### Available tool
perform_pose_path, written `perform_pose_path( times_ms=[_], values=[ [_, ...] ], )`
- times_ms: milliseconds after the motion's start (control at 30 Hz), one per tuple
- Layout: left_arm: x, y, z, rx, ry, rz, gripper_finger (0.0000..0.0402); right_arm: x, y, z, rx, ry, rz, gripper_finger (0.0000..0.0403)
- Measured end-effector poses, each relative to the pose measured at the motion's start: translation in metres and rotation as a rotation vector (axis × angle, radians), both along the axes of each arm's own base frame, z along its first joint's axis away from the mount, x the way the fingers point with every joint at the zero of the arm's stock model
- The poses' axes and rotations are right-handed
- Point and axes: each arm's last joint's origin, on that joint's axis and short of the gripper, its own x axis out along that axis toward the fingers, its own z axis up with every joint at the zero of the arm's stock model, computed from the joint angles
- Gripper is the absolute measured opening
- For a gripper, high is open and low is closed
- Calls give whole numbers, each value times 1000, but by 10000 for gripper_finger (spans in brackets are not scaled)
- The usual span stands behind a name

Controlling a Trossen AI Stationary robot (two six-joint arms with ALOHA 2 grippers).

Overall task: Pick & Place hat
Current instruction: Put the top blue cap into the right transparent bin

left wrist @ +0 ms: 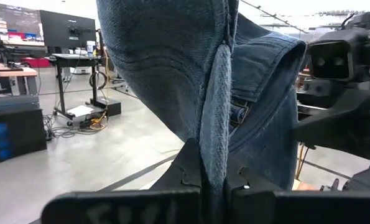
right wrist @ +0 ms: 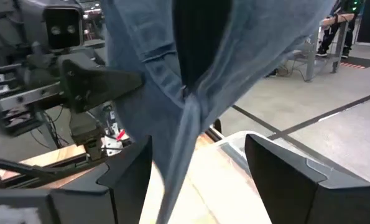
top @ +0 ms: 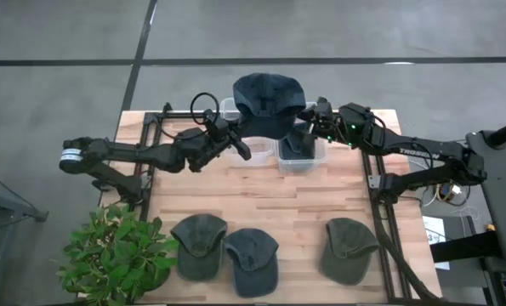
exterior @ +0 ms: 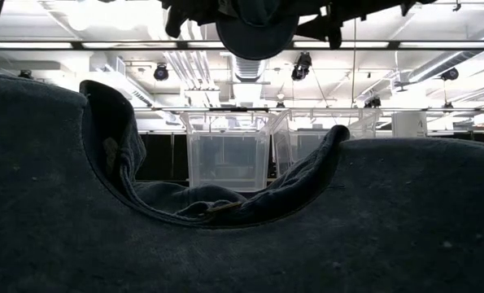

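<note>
A blue denim hat hangs in the air over the clear bins at the table's far edge. It also shows at the top of the low view. My left gripper is at the hat's left side, shut on it. My right gripper is at the hat's right side and open. In the right wrist view its fingers stand wide apart on either side of a hanging fold of the hat, with a gap on each side. My left gripper pinches an edge of the hat's denim between its two shut fingers. The cloth rises from the fingertips as a narrow folded strip. The hat is lifted clear of the table and bins.
Two clear bins stand under the held hat, and one holds a dark hat. Three more hats lie along the near edge: green, blue, green. A potted plant sits at the near left corner. A denim hat fills the low view.
</note>
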Motion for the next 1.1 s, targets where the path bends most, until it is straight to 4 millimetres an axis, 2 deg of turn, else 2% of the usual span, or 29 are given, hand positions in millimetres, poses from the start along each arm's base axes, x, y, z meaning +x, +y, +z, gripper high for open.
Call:
perform_pose_path(
  times_ms=[100,200,500,567,667,900,1100],
  values=[
    [0,0,0,0,-3,-14,3,11,-5,3,6,5,-9,240],
    [0,0,0,1,-2,-15,3,21,-9,6,16,37,-14,212],
    [0,1,-1,-3,9,5,3,45,-17,15,11,204,-14,45],
    [0,2,-1,-3,8,8,3,47,-18,18,-3,217,-11,20],
    [-1,3,-1,-4,5,18,5,48,-18,20,-9,215,-11,16],
    [-2,6,-4,-6,48,78,47,39,-17,24,-25,217,-52,13],
    [-3,6,-2,15,67,85,53,28,-19,26,-19,251,-131,12]
  ],
)
